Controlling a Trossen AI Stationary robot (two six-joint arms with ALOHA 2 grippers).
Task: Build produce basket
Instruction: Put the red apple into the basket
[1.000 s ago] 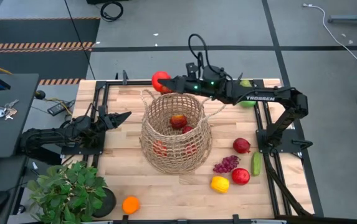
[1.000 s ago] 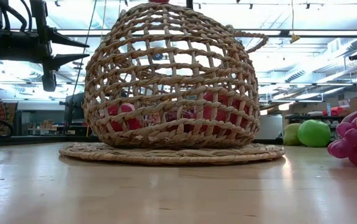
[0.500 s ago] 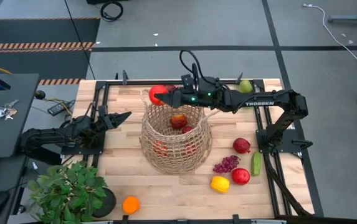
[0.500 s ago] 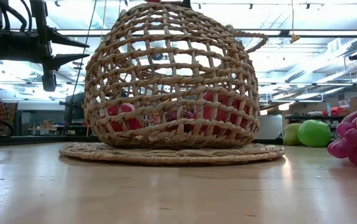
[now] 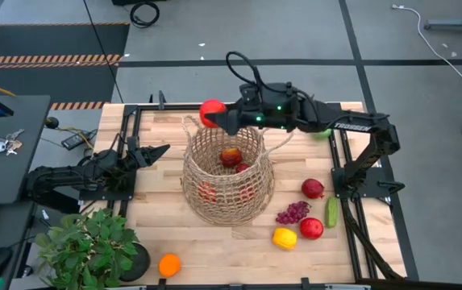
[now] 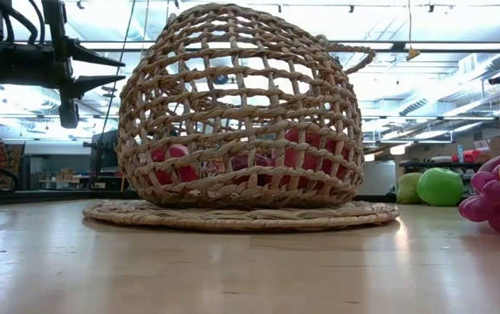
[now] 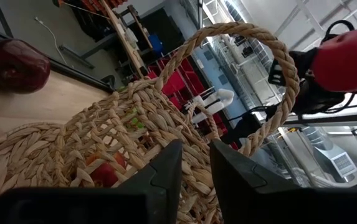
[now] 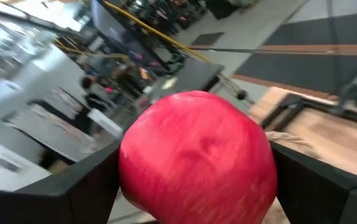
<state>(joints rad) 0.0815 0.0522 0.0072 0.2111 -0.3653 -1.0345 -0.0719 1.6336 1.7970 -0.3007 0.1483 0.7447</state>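
The tan wicker basket [image 5: 228, 173] stands on its flat woven base [image 6: 241, 215] mid-table, with several red fruits inside [image 5: 231, 156]. My right gripper [image 5: 216, 115] reaches in from the table's right and is shut on a red apple [image 5: 210, 111] above the basket's far left rim. The apple also shows in the left wrist view [image 7: 351, 59]. My left gripper [image 5: 156, 151] waits open and empty left of the basket, pointing at it [image 7: 134, 124]. Grapes [image 5: 293, 213], a cucumber [image 5: 331, 212], a yellow fruit [image 5: 285, 238], two red fruits [image 5: 312, 208] and an orange [image 5: 168, 264] lie on the table. My right gripper pinches the red apple [image 8: 197, 155] between its two fingers [image 8: 85, 186], one on each opposite side of it. The fingers come roughly level from the table's right. The apple is lifted clear, above the basket's far rim.
A potted green plant [image 5: 89, 246] stands at the near left corner. A green fruit [image 5: 319, 109] lies at the far right, partly under my right arm. The basket's loop handle [image 7: 278, 62] sticks up at its rim. Black frame rails [image 5: 343, 161] run along the table's sides.
My right gripper, still shut on the red apple, has first gone toward the near edge over the basket's far rim and then risen, out of the top of the low view. The basket and my left arm have kept still.
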